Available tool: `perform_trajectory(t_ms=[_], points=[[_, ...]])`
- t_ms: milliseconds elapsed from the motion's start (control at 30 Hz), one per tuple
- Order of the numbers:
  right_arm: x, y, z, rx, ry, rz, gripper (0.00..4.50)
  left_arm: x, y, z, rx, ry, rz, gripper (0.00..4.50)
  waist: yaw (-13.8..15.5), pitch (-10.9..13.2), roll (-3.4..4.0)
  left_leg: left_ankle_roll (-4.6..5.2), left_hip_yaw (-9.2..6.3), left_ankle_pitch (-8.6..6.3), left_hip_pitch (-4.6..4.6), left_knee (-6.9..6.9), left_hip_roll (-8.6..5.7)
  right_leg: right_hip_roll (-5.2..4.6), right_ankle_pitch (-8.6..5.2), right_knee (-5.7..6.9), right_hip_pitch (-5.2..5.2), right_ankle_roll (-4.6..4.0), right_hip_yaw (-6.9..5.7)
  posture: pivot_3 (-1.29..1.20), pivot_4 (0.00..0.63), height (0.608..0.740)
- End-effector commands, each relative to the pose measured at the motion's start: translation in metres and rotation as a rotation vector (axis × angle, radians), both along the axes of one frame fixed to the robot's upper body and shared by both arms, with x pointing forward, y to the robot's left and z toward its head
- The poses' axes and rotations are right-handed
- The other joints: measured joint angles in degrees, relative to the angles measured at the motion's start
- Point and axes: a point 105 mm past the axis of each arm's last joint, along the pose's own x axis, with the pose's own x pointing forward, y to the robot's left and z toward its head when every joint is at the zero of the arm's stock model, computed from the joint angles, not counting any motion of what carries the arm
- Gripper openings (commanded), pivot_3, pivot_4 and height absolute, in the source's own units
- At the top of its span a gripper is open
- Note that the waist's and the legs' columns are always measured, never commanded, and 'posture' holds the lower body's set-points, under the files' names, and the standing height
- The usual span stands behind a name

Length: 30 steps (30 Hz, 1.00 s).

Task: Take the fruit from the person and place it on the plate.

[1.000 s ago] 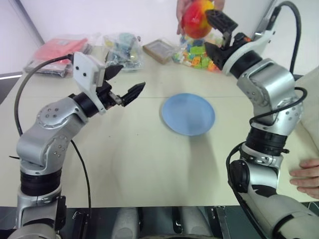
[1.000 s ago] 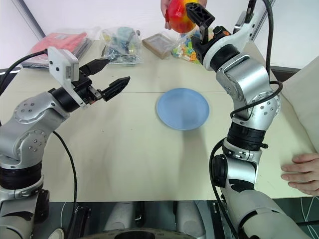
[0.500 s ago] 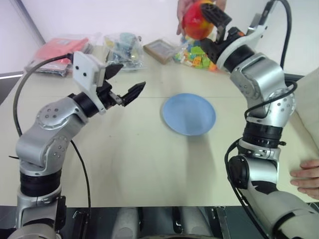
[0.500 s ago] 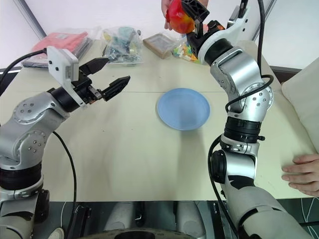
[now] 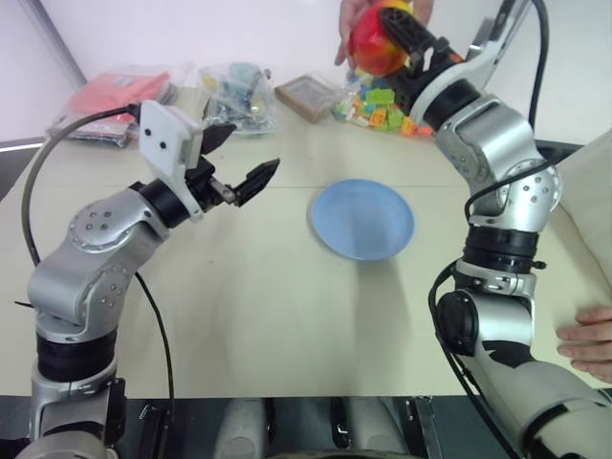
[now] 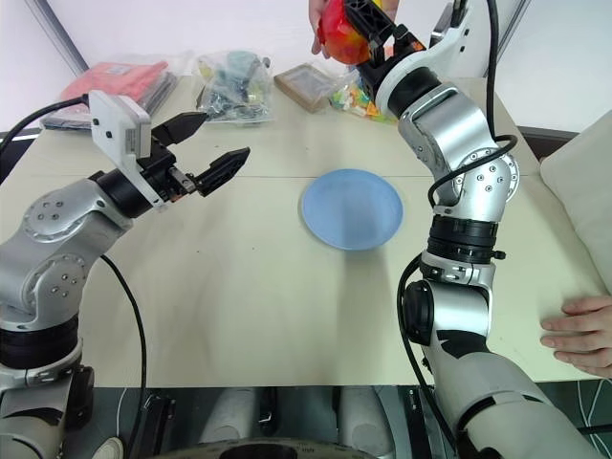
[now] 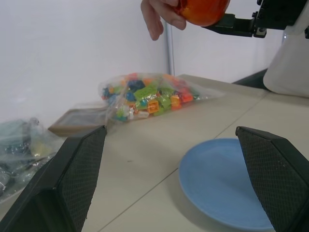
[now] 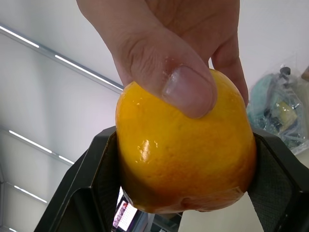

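Observation:
The fruit (image 5: 375,48), red blending to yellow-orange, is held up above the table's far edge by the person's hand (image 5: 349,19). My right gripper (image 5: 390,38) is raised to it and shut on the fruit (image 8: 186,150), one black finger against each side, while the person's thumb (image 8: 186,92) still presses on top. The light-blue plate (image 5: 362,219) lies flat on the table, below and nearer than the fruit. My left gripper (image 5: 254,149) hovers open and holds nothing, left of the plate (image 7: 227,193).
A bag of coloured bricks (image 5: 378,107), a flat framed box (image 5: 306,96), a clear bag of parts (image 5: 234,88) and red packets (image 5: 115,96) line the table's far edge. A person's other hand (image 5: 588,342) rests on the right edge.
My right gripper moved further onto the fruit, rolled a little, and its fingers closed from open onto the fruit. The left arm stayed still.

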Motion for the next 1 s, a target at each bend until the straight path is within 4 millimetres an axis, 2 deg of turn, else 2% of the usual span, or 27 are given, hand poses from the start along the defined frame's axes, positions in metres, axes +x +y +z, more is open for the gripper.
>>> perform_trajectory(t_ms=[33,200,300,400,500,600,667,733,833,1000], points=[[-0.01,0.001,0.022,0.019,-0.082,0.014,2.87,-0.006,0.004,0.014,-0.004,-0.064,0.014,4.5,-0.01,0.0,0.0,0.0,0.0,0.0,0.0,0.0,0.0,0.0,0.0,0.0,0.0,0.0,0.0,0.0,0.15,0.731],[-0.012,-0.002,0.017,-0.052,-0.095,-0.005,2.87,-0.005,0.004,0.014,0.0,-0.061,0.013,4.5,0.01,0.0,0.0,0.0,0.0,0.0,0.0,0.0,0.0,0.0,0.0,0.0,-0.01,0.0,0.0,0.0,0.15,0.731],[-0.013,-0.004,-0.002,-0.244,-0.111,-0.038,2.87,-0.004,0.008,0.013,0.007,-0.056,0.021,4.5,0.22,0.0,0.0,0.0,0.0,0.0,-0.03,0.0,-0.01,-0.01,0.0,-0.03,-0.01,0.0,0.0,0.0,0.15,0.731],[-0.016,-0.004,-0.039,-0.622,-0.141,-0.074,2.87,-0.003,0.014,0.011,0.01,-0.042,0.037,4.5,0.14,0.0,0.0,0.01,0.0,0.0,-0.05,-0.01,-0.03,-0.05,-0.01,-0.08,-0.01,-0.01,0.0,0.0,0.15,0.731],[-0.018,-0.013,-0.097,-1.076,-0.172,-0.086,2.87,-0.006,0.018,0.007,-0.015,-0.003,0.031,4.5,0.13,0.01,0.01,0.02,0.0,-0.01,-0.03,-0.04,-0.04,-0.03,-0.01,-0.1,-0.04,-0.01,0.03,0.0,0.15,0.731],[-0.02,-0.022,-0.139,-1.312,-0.182,-0.041,2.87,-0.009,0.018,0.002,-0.023,0.039,-0.001,4.5,-0.02,0.02,-0.01,0.03,0.0,-0.02,-0.04,-0.05,-0.03,0.0,-0.02,-0.09,-0.08,-0.01,0.03,0.0,0.15,0.731],[-0.02,-0.025,-0.155,-1.375,-0.187,-0.03,2.87,-0.011,0.017,-0.001,-0.022,0.062,-0.025,4.5,-0.05,0.02,-0.01,0.03,0.0,-0.02,-0.03,-0.05,-0.02,0.04,-0.01,-0.08,-0.11,-0.01,0.06,0.0,0.15,0.731],[-0.02,-0.024,-0.164,-1.402,-0.202,-0.022,2.87,-0.01,0.019,-0.003,-0.063,0.1,-0.037,4.5,-0.03,0.02,-0.01,0.03,0.0,-0.02,-0.03,-0.05,-0.02,0.04,-0.01,-0.07,-0.11,0.0,0.07,0.0,0.15,0.731],[-0.019,-0.024,-0.17,-1.412,-0.197,-0.013,2.87,-0.012,0.018,-0.012,-0.065,0.167,-0.066,4.5,0.04,0.02,-0.01,0.03,-0.01,-0.02,-0.03,-0.04,-0.02,0.04,-0.01,-0.07,-0.11,0.0,0.07,0.0,0.15,0.731],[-0.018,-0.023,-0.177,-1.443,-0.202,-0.003,2.87,-0.019,0.021,-0.034,0.05,0.254,-0.08,4.5,0.09,0.02,-0.01,0.02,0.0,-0.01,-0.03,-0.04,-0.02,0.04,-0.01,-0.08,-0.12,-0.01,0.06,0.0,0.15,0.731]])
